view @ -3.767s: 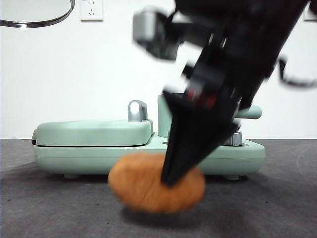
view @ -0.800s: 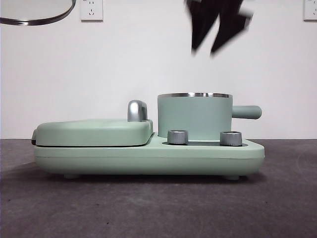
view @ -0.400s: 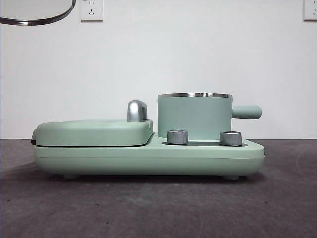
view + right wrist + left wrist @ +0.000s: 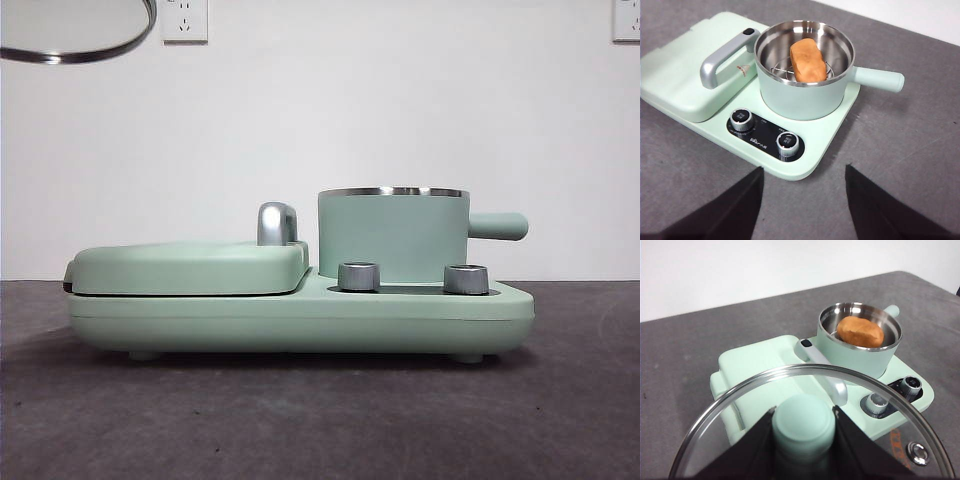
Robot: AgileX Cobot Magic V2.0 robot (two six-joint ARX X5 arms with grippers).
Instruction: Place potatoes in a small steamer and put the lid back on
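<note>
Left gripper (image 4: 803, 427) holds the glass lid (image 4: 740, 405) by its mint-green knob (image 4: 803, 421), jaws closed against either side of it, high above the bench (image 4: 300, 420) and off to the side of the cooker base (image 4: 805, 150). Right gripper (image 4: 802, 200) hangs empty above the bench in front of the cooker, its jaws about half open. One orange-brown potato (image 4: 807, 60) lies on the wire rack inside the small steamer (image 4: 805, 95), which sits uncovered on the base behind two dials (image 4: 765, 131) and beside the closed griddle cover (image 4: 685, 75).
</note>
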